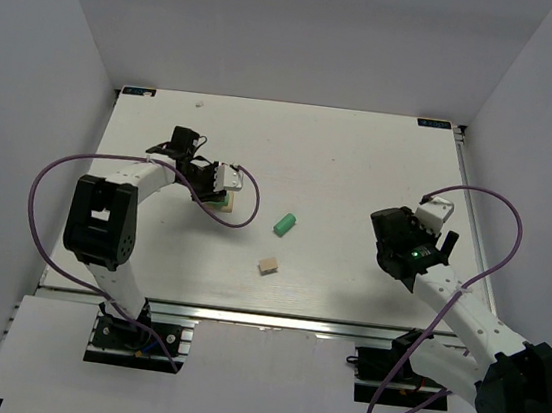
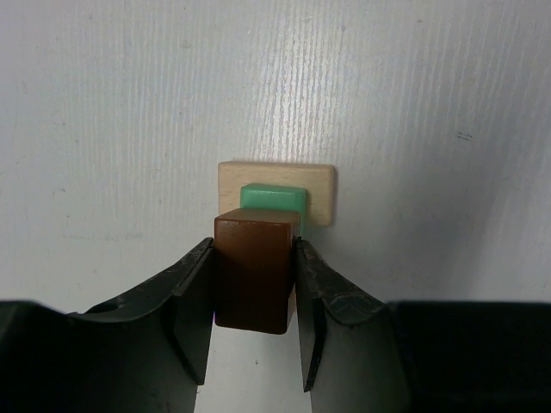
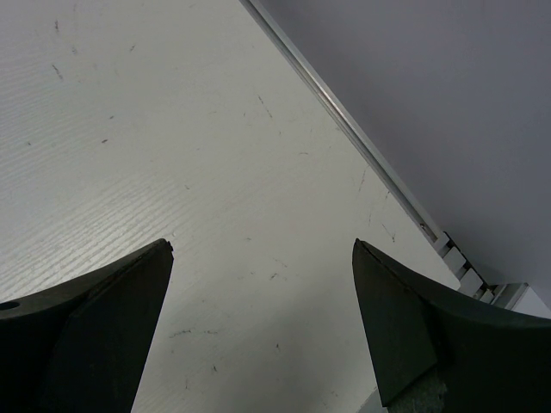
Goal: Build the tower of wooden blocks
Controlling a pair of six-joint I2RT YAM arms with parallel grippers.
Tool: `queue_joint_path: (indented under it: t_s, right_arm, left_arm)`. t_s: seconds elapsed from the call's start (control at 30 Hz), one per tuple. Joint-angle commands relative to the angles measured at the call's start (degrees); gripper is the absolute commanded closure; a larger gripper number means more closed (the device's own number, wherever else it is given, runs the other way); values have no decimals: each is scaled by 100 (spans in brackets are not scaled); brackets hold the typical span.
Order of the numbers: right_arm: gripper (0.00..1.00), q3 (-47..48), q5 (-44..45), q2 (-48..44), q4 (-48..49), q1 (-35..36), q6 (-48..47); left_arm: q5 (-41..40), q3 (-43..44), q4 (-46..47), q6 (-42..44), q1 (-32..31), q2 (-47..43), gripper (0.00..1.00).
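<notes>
Between left fingers (image 2: 191,297), brown cube (image 2: 252,271) over green oblong (image 2: 274,197), tan block (image 2: 320,185)

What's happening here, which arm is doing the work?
Tower build, partway in. The left hand is shut on a dark brown cube, holding it right at the stack: a mint-green block on a flat tan block. Whether the cube is seated yet can't be told. The right hand is open above the table, holding nothing. A mint-green oblong and a small tan block lie loose mid-table, not yet stacked.
</notes>
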Motion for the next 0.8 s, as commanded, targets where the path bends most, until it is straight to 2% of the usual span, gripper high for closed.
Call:
queue_joint_path:
  t_s: [0.0,0.5,0.6,0.77]
  right_arm:
    - [11,250,150,0,-10,-10,148]
    - [11,267,142,52,-54,-10,166]
    - [11,267,142,26,-63,-10,157]
    - [11,258,142,17,-54,-10,157]
  left_arm:
    - [259,-43,77,34,30,37,72]
    - [171,-96,174,8,29,28,72]
    - [154,-61,51,69,30,19,69]
    - [136,-8,-55,61,38,11,59]
